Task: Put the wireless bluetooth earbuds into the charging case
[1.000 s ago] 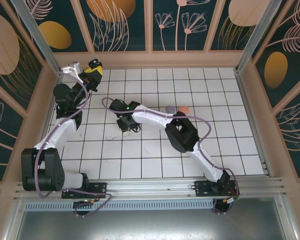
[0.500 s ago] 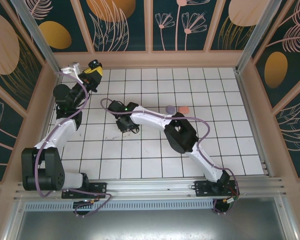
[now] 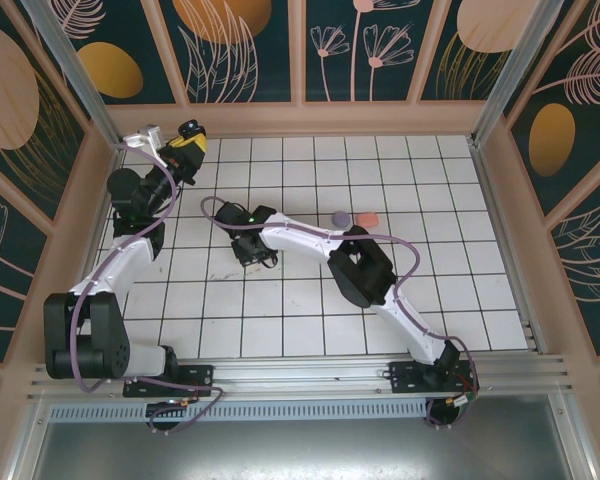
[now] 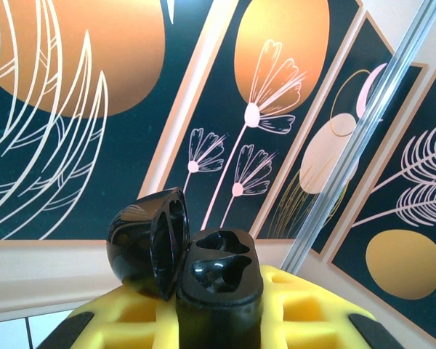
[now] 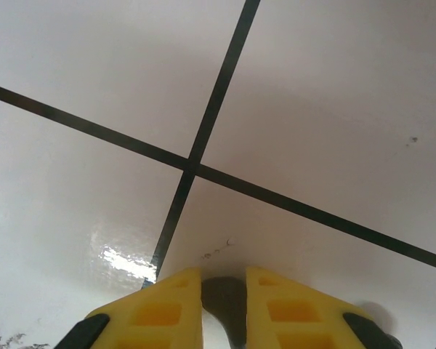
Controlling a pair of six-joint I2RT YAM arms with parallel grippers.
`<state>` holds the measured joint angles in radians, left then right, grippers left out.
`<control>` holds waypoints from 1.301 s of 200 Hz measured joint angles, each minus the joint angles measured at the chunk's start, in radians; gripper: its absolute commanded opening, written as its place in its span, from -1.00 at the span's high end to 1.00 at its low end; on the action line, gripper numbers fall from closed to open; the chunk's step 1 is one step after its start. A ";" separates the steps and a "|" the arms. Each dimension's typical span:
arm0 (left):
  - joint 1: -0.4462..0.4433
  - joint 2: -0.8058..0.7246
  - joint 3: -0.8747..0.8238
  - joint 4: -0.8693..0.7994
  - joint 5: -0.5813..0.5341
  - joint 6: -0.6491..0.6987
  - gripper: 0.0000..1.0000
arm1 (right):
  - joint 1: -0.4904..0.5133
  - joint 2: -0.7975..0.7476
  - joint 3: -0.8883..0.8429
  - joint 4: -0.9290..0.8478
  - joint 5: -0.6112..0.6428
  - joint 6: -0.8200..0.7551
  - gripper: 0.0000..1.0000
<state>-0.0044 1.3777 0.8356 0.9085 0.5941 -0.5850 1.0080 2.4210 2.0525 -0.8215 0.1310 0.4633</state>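
Note:
My left gripper (image 3: 185,137) is raised at the table's far left corner, shut on a glossy black charging case (image 4: 219,273). The case stands upright between the yellow fingers (image 4: 316,309), its lid (image 4: 147,243) swung open to the left and both moulded sockets bare. My right gripper (image 3: 250,252) points down at the white tiles left of centre. In the right wrist view its yellow fingers (image 5: 160,309) stand close together, touching a small dark earbud (image 5: 227,297) that fills the gap between them at the table surface.
A lilac case (image 3: 339,217) and a coral-pink case (image 3: 368,218) lie side by side on the tiled table (image 3: 460,260) behind the right arm's elbow. Patterned walls and metal posts (image 3: 80,80) close in the far corners.
The right gripper's fingers have closed in on the dark earbud. The left arm holds still with the case.

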 measured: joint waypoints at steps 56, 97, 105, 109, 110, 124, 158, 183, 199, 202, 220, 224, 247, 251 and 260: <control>0.000 0.002 0.000 0.005 0.015 -0.004 1.00 | 0.000 -0.015 -0.023 0.014 0.000 0.001 0.79; 0.000 0.002 0.004 -0.009 0.062 0.001 1.00 | -0.006 -0.051 -0.050 0.018 0.005 0.007 0.81; 0.000 0.002 0.006 -0.009 0.073 0.001 1.00 | -0.010 -0.067 -0.055 0.017 0.008 0.007 0.81; 0.000 0.002 0.007 -0.008 0.078 0.002 1.00 | -0.012 -0.077 -0.058 0.018 0.010 0.007 0.81; 0.000 0.002 0.008 -0.008 0.079 0.002 1.00 | -0.013 -0.079 -0.058 0.018 0.010 0.007 0.81; 0.000 0.002 0.008 -0.003 0.088 0.004 1.00 | -0.024 -0.125 -0.064 0.018 0.015 0.007 0.81; -0.002 -0.005 -0.032 0.094 0.086 0.017 1.00 | -0.069 -0.262 -0.066 0.029 0.034 -0.006 0.81; -0.020 -0.013 -0.099 0.189 0.077 0.062 1.00 | -0.121 -0.359 -0.066 0.034 0.047 -0.026 0.81; -0.055 -0.013 -0.127 0.225 0.079 0.110 1.00 | -0.158 -0.410 -0.066 0.038 0.056 -0.044 0.81; -0.062 -0.013 -0.129 0.229 0.079 0.117 1.00 | -0.166 -0.417 -0.066 0.039 0.057 -0.047 0.81; -0.112 -0.010 -0.137 0.264 0.089 0.171 1.00 | -0.206 -0.464 -0.066 0.040 0.066 -0.069 0.81; -0.124 -0.009 -0.138 0.275 0.093 0.183 1.00 | -0.216 -0.473 -0.066 0.040 0.068 -0.073 0.82; -0.179 0.015 -0.151 0.343 0.114 0.229 1.00 | -0.254 -0.525 -0.066 0.044 0.085 -0.104 0.81; -0.187 0.020 -0.155 0.353 0.116 0.235 1.00 | -0.259 -0.534 -0.066 0.047 0.087 -0.111 0.81; -0.208 0.030 -0.164 0.367 0.116 0.258 1.00 | -0.268 -0.556 -0.066 0.059 0.091 -0.126 0.81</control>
<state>-0.2119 1.4078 0.6716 1.2751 0.7105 -0.3271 0.7399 1.8648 1.9865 -0.7628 0.2218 0.3374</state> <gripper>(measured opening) 0.210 0.097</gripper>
